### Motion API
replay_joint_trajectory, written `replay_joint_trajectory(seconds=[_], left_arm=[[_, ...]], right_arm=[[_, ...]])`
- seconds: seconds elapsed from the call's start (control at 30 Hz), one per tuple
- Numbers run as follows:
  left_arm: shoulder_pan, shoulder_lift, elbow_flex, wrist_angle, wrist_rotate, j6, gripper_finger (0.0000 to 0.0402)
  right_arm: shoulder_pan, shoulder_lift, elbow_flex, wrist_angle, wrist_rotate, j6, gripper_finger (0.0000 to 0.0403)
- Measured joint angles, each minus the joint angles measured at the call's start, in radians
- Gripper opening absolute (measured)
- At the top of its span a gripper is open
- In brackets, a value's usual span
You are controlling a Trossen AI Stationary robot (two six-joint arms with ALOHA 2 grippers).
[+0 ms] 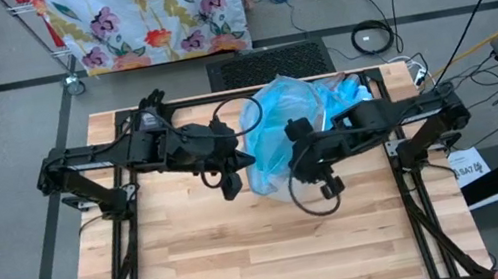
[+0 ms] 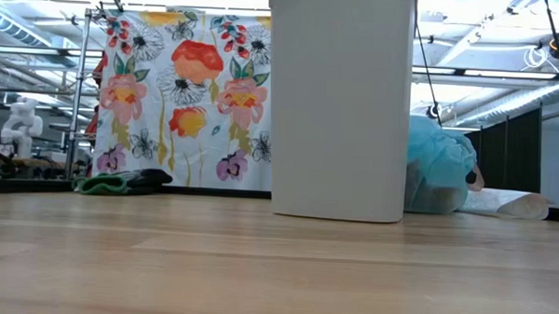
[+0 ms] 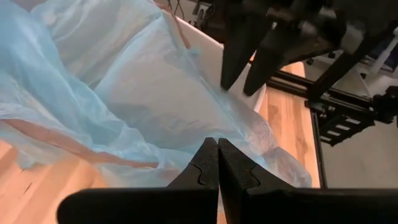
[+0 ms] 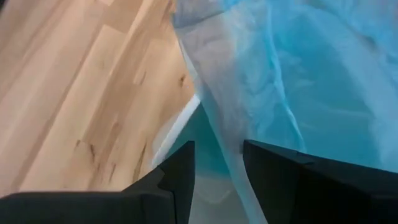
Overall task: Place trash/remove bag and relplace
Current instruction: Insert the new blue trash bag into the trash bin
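While the left gripper [image 3: 217, 165] rests shut against the blue bag [image 1: 276, 120], the right gripper [image 4: 217, 165], fingers apart, straddles the bag's edge over the white bin [image 2: 342, 103]; no trash shows.

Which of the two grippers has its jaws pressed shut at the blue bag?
The left gripper: its jaws meet with no gap, at the thin light-blue plastic bag. The right gripper stands apart-jawed, with a fold of that bag between.

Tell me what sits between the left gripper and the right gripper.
In the high view, light-blue bag plastic fills the stretch between the shut left gripper and the right gripper. The left wrist view shows the same film spread between them over the white bin's rim.
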Motion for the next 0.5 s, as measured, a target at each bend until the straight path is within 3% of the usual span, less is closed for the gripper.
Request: replay_joint_trajectory(seconds=[0.07, 0.23, 0.4, 0.5], left_arm=[[-0.002, 0.000, 0.000, -0.001, 0.000, -0.017, 0.0000], [-0.002, 0.000, 0.000, -0.001, 0.000, -0.025, 0.0000], [-0.002, 0.000, 0.000, -0.042, 0.000, -0.025, 0.0000], [-0.003, 0.000, 0.000, -0.051, 0.000, -0.025, 0.0000]], right_arm=[[0.000, 0.019, 0.000, 0.000, 0.018, -0.008, 0.0128], [0.000, 0.051, 0.000, 0.000, 0.176, 0.028, 0.0117], [0.002, 0.052, 0.000, -0.004, 0.178, 0.071, 0.0017], [0.011, 0.047, 0.000, -0.007, 0.177, 0.097, 0.0009]])
